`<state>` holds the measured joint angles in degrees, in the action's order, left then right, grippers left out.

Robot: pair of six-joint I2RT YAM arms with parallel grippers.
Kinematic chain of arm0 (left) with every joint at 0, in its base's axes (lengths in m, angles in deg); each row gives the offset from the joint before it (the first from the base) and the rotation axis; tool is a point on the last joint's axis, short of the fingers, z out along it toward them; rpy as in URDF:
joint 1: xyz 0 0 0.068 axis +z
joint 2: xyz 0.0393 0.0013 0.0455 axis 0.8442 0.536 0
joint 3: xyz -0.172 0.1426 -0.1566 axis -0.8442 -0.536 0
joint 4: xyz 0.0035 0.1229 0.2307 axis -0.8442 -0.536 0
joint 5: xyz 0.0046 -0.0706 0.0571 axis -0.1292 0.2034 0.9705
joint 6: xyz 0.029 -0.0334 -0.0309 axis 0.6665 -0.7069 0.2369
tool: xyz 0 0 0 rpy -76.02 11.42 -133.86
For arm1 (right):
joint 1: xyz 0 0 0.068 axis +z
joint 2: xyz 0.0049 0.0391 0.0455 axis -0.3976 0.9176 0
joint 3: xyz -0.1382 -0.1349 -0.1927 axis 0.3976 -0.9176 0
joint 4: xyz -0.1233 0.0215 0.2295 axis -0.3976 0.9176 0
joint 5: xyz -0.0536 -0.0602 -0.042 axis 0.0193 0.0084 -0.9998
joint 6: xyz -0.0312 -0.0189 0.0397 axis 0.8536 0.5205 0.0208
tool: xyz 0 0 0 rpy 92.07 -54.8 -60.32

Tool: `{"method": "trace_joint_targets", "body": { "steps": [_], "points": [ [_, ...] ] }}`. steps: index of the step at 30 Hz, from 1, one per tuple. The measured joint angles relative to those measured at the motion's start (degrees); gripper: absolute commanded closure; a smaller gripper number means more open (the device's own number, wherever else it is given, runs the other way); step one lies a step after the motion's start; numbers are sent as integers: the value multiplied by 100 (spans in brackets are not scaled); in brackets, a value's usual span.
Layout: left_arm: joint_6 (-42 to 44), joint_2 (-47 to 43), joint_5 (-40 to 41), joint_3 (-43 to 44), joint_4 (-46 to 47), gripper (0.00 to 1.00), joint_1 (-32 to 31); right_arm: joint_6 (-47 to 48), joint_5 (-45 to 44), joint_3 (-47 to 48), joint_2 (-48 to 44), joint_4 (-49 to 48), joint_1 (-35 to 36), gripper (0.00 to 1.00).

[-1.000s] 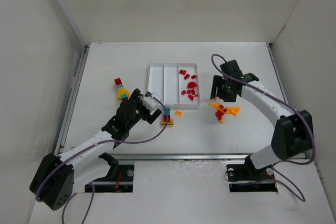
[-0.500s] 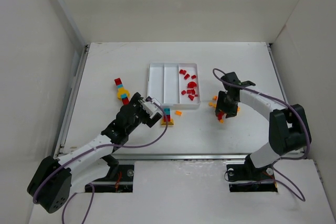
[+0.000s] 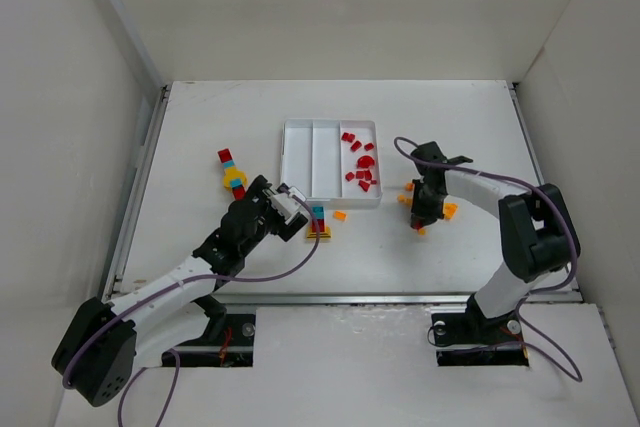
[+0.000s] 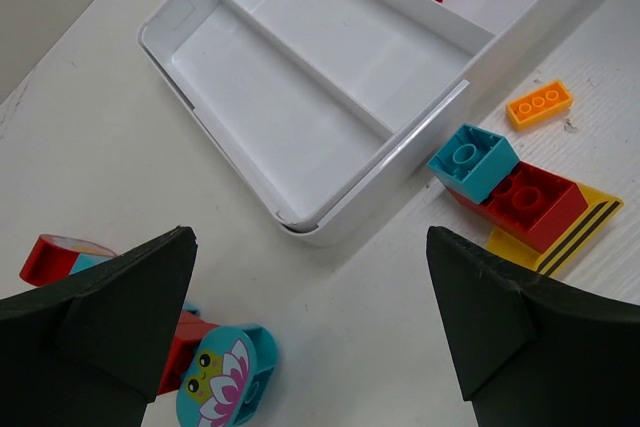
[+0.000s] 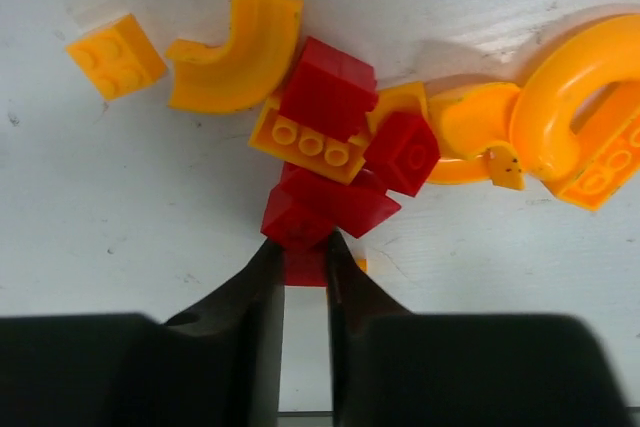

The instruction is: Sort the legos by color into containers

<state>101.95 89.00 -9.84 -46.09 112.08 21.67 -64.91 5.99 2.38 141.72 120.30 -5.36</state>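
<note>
Tray point(image 3: 297, 162) of white plastic has three long compartments side by side, and only the right-hand one holds legos point(image 3: 361, 162), all red. To its right on the table point(image 3: 200, 127), the right gripper point(image 5: 303, 247) is pinched narrow on a small red brick point(image 5: 304, 269) at the edge of a red and orange pile point(image 5: 330, 122). The left gripper point(image 4: 310, 242) gapes wide, holding nothing, over the tray's near corner, a teal, red and yellow clump point(image 4: 515, 192) just beside it.

Your right gripper point(image 5: 303, 250) has its jaws drawn narrow, pinching a red brick point(image 5: 304, 269). Just ahead on the white table point(image 5: 100, 207), more red bricks point(image 5: 327, 97) touch an orange curved piece point(image 5: 235, 52). An orange square brick point(image 5: 116, 55) lies apart, upper left.
</note>
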Motion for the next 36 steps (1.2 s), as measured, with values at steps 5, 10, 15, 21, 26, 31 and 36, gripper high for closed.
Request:
{"method": "trace_joint_targets", "body": {
  "steps": [5, 10, 15, 21, 26, 31, 36],
  "points": [
    [39, 0, 9, 0, 0, 1, 0, -7, -162, 103, 24, 50, 306, 100],
    [46, 0, 17, 0, 0, 1, 0, 155, -282, 750, 28, 308, 935, 100],
    [55, 0, 24, 0, 0, 1, -2, 330, -214, 1923, 79, 173, 1390, 100],
    [85, 2, 105, 0, -2, 1, -2, 516, -212, 3469, 1016, -107, 1377, 70],
    [127, 0, 149, 0, -2, 1, -2, 695, -212, 4297, 2037, -28, 1377, 35],
    [155, 7, 164, 0, -2, 1, -2, 782, -343, 4310, 2109, 302, 1377, 28],
    [170, 17, 164, 0, -2, 1, -2, 675, -632, 3884, 1438, 334, 1362, 28]
  ]
}}
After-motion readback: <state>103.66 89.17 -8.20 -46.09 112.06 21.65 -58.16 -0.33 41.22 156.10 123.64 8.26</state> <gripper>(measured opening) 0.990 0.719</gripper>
